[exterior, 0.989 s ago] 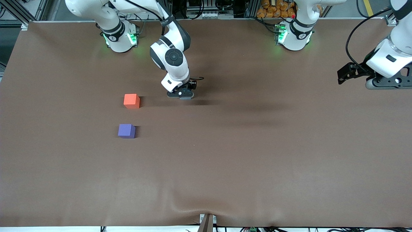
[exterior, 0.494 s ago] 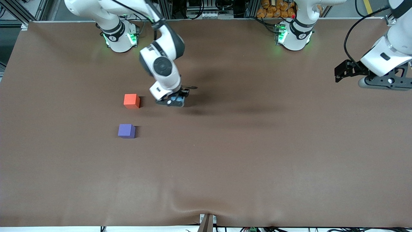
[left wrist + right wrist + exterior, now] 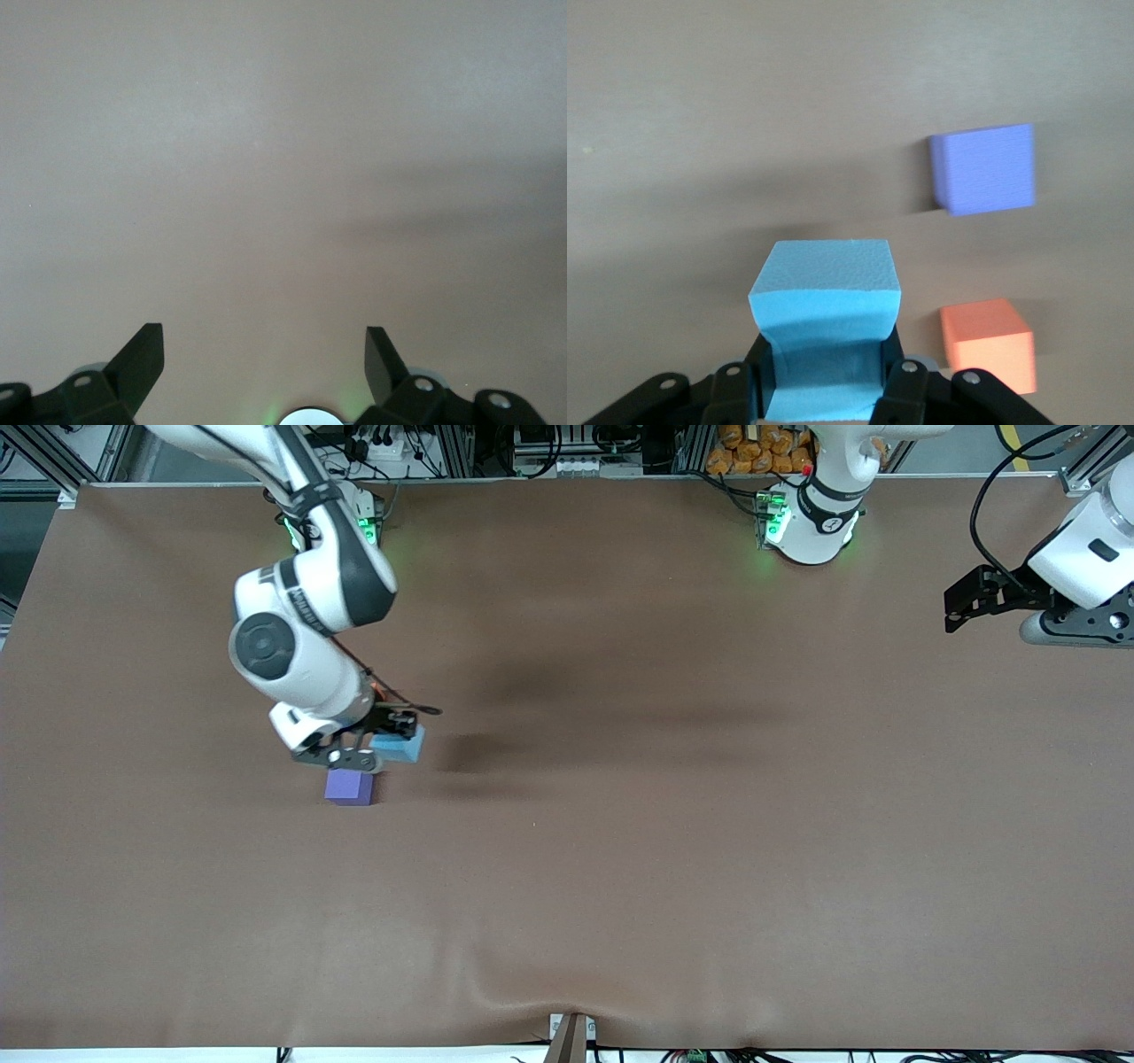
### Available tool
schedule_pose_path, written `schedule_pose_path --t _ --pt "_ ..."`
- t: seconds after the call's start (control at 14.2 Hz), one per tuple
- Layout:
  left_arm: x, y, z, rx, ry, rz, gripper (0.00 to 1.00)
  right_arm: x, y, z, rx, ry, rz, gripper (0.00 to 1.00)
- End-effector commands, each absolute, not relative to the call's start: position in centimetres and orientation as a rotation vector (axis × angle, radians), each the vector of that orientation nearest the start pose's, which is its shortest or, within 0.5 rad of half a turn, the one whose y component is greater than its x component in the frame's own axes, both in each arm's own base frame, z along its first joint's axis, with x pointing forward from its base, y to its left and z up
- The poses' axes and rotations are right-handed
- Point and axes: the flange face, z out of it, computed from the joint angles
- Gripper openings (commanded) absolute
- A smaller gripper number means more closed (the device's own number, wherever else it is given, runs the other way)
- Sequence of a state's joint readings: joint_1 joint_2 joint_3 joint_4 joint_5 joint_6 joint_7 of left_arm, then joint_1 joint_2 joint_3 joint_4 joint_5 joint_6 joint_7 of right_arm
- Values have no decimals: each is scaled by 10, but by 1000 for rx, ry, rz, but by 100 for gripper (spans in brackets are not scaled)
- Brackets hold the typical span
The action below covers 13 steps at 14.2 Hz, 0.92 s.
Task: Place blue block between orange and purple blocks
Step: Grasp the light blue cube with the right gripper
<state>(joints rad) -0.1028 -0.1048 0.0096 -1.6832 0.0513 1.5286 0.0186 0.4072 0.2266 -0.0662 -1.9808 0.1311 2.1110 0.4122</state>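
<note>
1. Right gripper (image 3: 379,751) clamps the blue block (image 3: 400,746), carried in the air just beside the purple block (image 3: 348,786); fingers (image 3: 906,390) pinch its sides.
2. Orange block (image 3: 989,343) sits on the table (image 3: 709,824) near the purple one, hidden by the arm in front view.
3. Left gripper (image 3: 264,354) waits w/ fingers spread wide over the table's left-arm end.

No text, label, brand, number or sign can be read anywhere in these views.
</note>
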Motion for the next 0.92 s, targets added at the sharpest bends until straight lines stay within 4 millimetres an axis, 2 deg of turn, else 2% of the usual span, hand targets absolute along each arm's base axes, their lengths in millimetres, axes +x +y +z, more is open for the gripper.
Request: schedule_pose_path --t 0.0,0.14,0.49,0.71,0.85 --pt "512 -26 637 -3105 124 64 100 545 170 333 -3078 180 238 0" --pt "512 -16 638 -3106 110 62 100 542 157 328 -3080 153 300 0" --pt "504 -15 639 -3104 122 124 100 540 120 308 -3071 102 357 0" --pt "505 -14 639 -3111 114 113 100 534 116 292 -3074 114 347 0" --pt "510 -20 637 -3126 126 82 100 534 114 286 -3075 119 346 0"
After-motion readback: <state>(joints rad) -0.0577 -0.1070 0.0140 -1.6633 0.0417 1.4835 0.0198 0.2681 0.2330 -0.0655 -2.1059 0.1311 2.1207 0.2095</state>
